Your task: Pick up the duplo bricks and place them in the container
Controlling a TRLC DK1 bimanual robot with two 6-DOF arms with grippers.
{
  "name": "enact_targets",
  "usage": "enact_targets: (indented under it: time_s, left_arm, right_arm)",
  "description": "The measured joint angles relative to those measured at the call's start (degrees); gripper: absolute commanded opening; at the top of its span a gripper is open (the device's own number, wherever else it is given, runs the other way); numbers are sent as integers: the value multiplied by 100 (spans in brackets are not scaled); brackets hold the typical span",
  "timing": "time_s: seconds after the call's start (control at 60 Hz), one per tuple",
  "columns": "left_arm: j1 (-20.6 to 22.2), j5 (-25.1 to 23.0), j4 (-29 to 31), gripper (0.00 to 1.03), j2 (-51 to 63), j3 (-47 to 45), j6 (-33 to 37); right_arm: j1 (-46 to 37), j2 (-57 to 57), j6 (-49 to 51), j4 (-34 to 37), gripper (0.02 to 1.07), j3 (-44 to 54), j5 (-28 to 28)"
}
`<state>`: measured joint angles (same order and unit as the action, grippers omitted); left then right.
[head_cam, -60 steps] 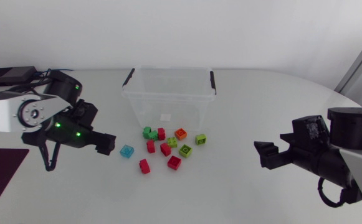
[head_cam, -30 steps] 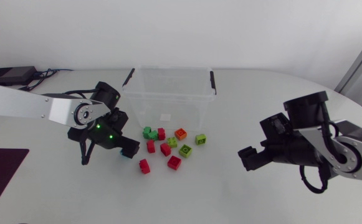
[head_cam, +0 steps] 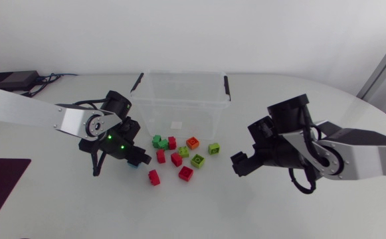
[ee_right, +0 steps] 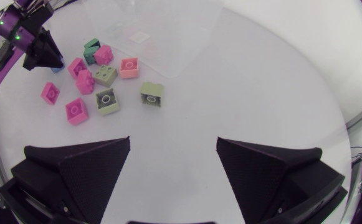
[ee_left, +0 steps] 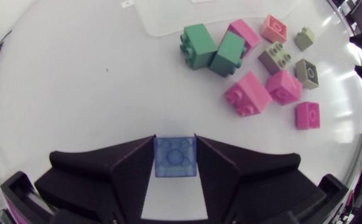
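The left pincer (ee_left: 175, 142) pinches the blue brick (ee_left: 175, 157) on the desk (head_cam: 259, 206), so the grasp is in hand. Next comes lifting it over the container (head_cam: 181, 74) wall. The right pincer (ee_right: 173, 146) hangs spread, empty, near the other bricks (head_cam: 179, 159).

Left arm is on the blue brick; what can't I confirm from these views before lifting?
- Blue brick: in the head view nearly all hidden under the left gripper; whether it is off the table cannot be told.
- Container: both wrist views cut it off at the edge; rim unseen there.
- Right gripper: head view shows one dark mass, fingers not separable.
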<state>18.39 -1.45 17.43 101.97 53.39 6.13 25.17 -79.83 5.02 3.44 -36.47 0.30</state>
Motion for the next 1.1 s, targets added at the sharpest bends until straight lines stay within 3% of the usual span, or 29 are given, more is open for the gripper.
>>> enact_targets:
  time_s: [0.133, 0.367, 0.583, 0.7, 0.833, 1.1]
  left_arm:
    - [-2, -24, 11, 30, -302, -96, 57]
    - [-269, -476, 199, 30, -1397, -85, 164]
    - [-437, -833, 236, 31, -1945, 57, 138]
    - [-673, -1189, 9, 31, -2144, 210, -13]
    - [-752, -1515, -409, 31, -2415, 232, -214]
    - [-750, -1589, -804, 31, -2461, 431, -492]
  right_arm:
    - [146, -498, -225, -116, 101, -249, -4]
    - [404, -1130, -518, -452, 97, -544, 20]
    - [614, -1773, -772, -859, 88, -737, 321]
    - [629, -1967, -850, -1034, 78, -743, 476]
    - [632, -2122, -909, -1294, 78, -778, 686]
    - [802, -2507, -955, -1419, 78, -979, 750]
